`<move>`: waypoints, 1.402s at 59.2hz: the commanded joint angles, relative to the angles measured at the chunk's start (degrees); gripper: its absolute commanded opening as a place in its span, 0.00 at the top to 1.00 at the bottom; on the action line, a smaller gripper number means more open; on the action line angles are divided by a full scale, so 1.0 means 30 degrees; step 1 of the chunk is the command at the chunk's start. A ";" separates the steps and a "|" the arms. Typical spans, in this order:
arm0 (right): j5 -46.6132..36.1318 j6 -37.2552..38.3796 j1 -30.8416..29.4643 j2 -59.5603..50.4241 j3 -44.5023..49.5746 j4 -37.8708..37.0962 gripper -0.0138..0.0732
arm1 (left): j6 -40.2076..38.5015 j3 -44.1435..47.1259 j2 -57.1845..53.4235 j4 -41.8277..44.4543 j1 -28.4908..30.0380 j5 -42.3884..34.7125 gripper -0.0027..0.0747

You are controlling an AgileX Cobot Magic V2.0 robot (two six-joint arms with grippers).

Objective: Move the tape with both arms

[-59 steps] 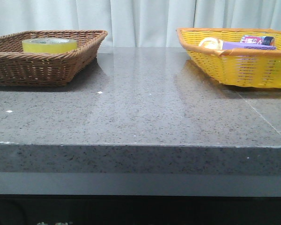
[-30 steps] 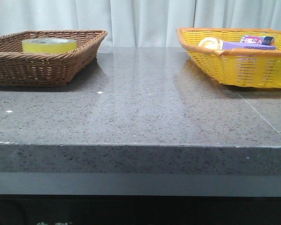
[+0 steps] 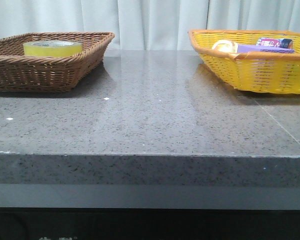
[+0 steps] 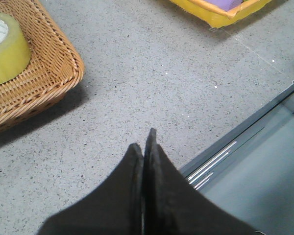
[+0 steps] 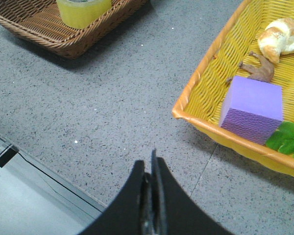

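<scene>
Front view shows one tape (image 3: 52,48) lying flat, its core axis upright, inside one brown wicker basket (image 3: 85,57) at the far left corner of the table (image 3: 150,125). One yellow basket (image 3: 250,72) sits at the far right corner, well apart from it. Neither arm appears in this view.

Both wrist views show the jaws pressed together and holding nothing. The left gripper (image 4: 144,142) hangs over bare table near the front edge, the tape (image 4: 5,46) off toward the far left corner. The right gripper (image 5: 149,166) also hovers near the front edge, beside the yellow basket (image 5: 206,120), which holds one purple block (image 5: 252,107), one croissant (image 5: 284,36), one green leaf (image 5: 289,139) and one small brown item I cannot identify. The tape (image 5: 83,10) lies clear across the table from it, so I judge the left arm the nearer and the likelier to pick first.
</scene>
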 commanded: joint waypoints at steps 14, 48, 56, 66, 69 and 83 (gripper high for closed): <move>-0.1216 -0.0114 -0.0077 -0.0066 -0.0506 -0.0181 0.92 | -0.0194 -0.0003 -0.0864 0.0011 0.0154 -0.1341 0.99; -0.1216 -0.0114 -0.0077 -0.0066 -0.0506 -0.0181 0.92 | -0.0194 1.1885 -1.1052 -0.0025 0.7722 -1.1099 0.99; -0.1216 -0.0114 -0.0077 -0.0066 -0.0506 -0.0181 0.92 | -0.0194 1.4344 -1.3078 -0.0054 0.8744 -1.2451 0.99; -0.1216 -0.0114 -0.0077 -0.0066 -0.0506 -0.0181 0.92 | -0.0194 1.6356 -1.5032 -0.0140 0.9668 -1.3741 0.99; -0.1216 -0.0114 -0.0077 -0.0066 -0.0506 -0.0181 0.92 | -0.0194 1.6879 -1.5439 -0.0454 1.0020 -1.4145 0.99; -0.1235 -0.0114 -0.0077 -0.0066 -0.0506 -0.0181 0.92 | -0.0194 1.8259 -1.5390 -0.1473 1.0595 -1.5326 0.99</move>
